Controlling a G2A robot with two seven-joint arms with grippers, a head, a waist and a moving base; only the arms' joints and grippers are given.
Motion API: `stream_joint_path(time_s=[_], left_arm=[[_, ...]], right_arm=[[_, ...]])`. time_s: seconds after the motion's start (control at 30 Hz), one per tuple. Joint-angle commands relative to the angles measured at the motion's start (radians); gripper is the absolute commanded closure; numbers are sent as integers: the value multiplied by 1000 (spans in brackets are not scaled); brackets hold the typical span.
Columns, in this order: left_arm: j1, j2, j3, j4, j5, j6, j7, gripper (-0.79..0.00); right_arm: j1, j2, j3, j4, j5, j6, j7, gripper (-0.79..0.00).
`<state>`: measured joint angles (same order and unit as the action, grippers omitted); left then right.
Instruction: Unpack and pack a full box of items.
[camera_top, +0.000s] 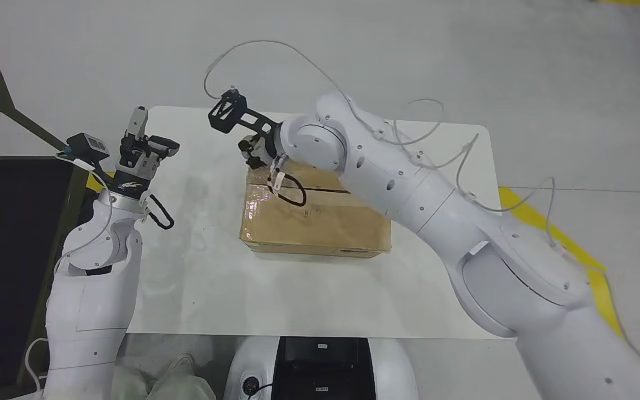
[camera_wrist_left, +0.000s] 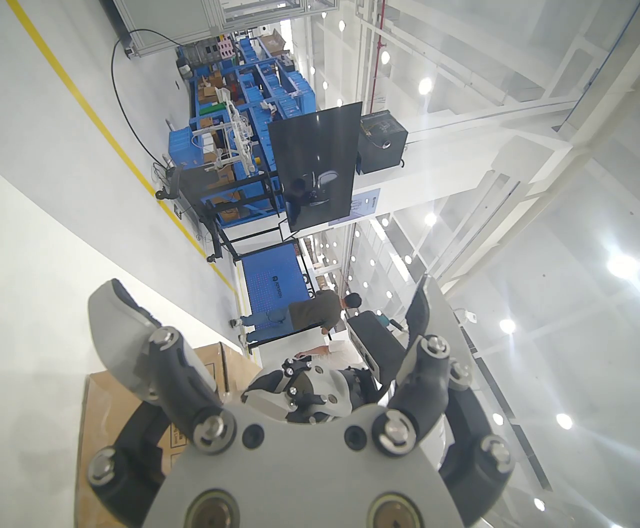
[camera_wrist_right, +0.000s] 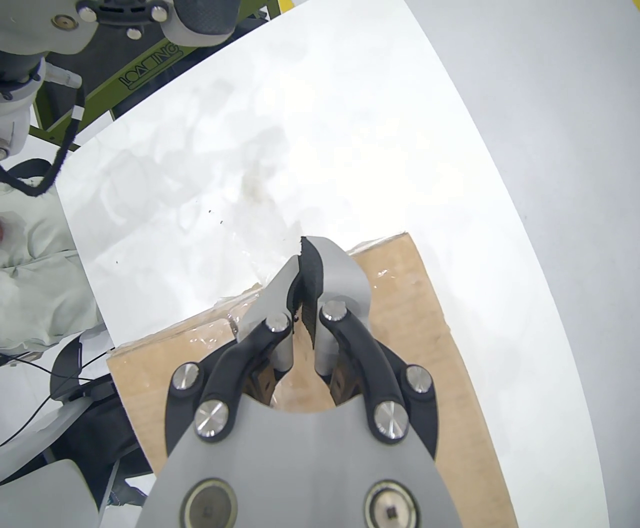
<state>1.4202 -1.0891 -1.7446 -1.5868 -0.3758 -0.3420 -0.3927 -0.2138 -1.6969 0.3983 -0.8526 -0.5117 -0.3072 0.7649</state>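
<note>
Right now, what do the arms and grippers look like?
Glossy white shells on left arm and right arm; thin pale cables loop along the right. Grey plates, black links, silver screws, black-padded fingers on left gripper and right gripper.

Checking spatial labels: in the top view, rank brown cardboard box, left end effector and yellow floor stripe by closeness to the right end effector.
1. Brown cardboard box, under the right end effector.
2. Left end effector, at the table's left edge.
3. Yellow floor stripe, beyond the table's right side.
</note>
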Motion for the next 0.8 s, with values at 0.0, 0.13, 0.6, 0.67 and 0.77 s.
stream_joint_path(time_s=[0.0, 0.13, 0.6, 0.67, 0.77], left_arm=[[0, 0, 0, 0, 0, 0, 0, -785], [0, 0, 0, 0, 0, 0, 0, -785], [0, 0, 0, 0, 0, 0, 0, -785], [0, 0, 0, 0, 0, 0, 0, -785], [0, 0, 0, 0, 0, 0, 0, -785]], right_arm=[[-11, 7, 18, -12, -10, 12, -22, 0], [-52, 31, 60, -68, -47, 59, -58, 0], [-442, 193, 315, -580, -307, 278, -136, 0], [-513, 213, 357, -659, -349, 301, -141, 0], [-605, 237, 423, -743, -383, 322, -153, 0]])
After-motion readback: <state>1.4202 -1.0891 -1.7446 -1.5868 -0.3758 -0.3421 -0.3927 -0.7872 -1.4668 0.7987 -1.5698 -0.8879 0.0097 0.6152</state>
